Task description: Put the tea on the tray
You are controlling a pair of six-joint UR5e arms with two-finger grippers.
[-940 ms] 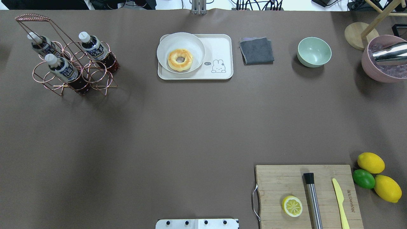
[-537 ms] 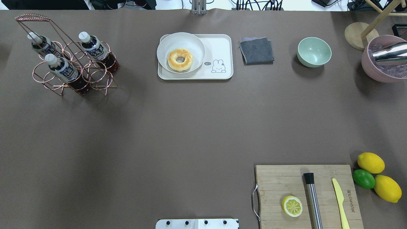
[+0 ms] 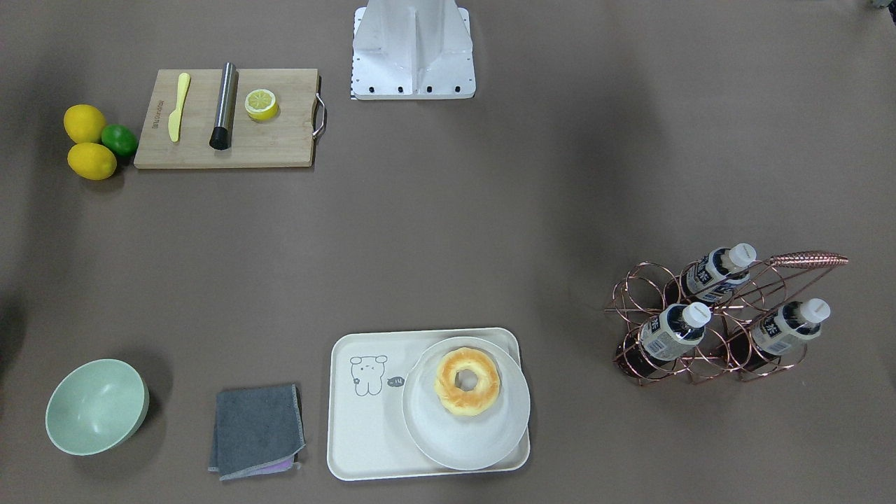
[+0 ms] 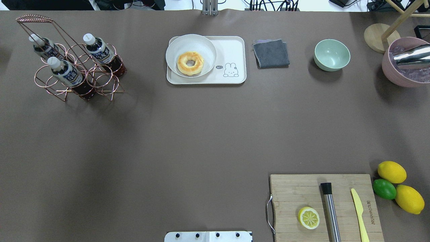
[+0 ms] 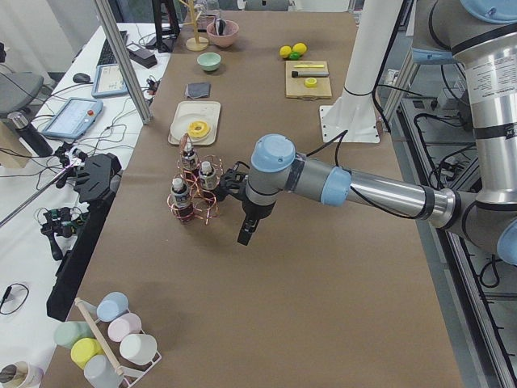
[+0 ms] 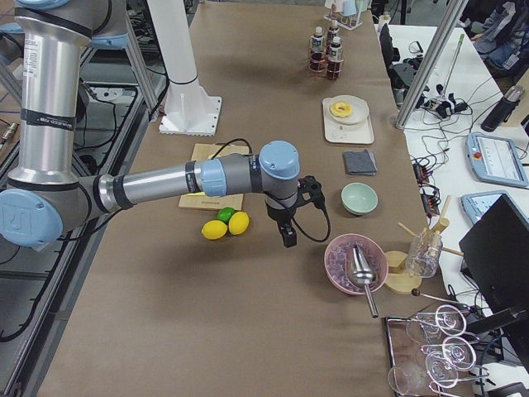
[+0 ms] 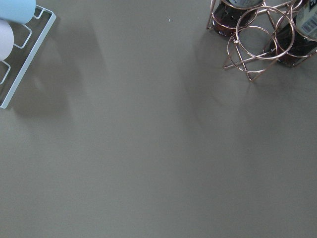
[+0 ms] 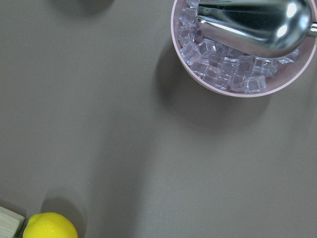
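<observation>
The brown paper-covered surface (image 4: 201,134) carries everything. The left arm's claw (image 5: 245,234) hangs near the copper wire bottle carrier (image 3: 812,260). The right arm's claw (image 6: 288,238) hovers at the other end. Both are spread open.

The tea, a small clear bottle of reddish-brown liquid with a white cap (image 4: 100,52), stands ringed in the carrier with two twins, well apart from the cream rectangular plastic tray (image 4: 235,47).

Lifted off-vertical, the bottle could snag its ring and drag the carrier over. The round white plate (image 4: 205,45) fills most of the tray, so a bottle set on its rim would likely topple.

The tray's speech bubble reads "hi". The bottle labels and the board's mark are illegible.
</observation>
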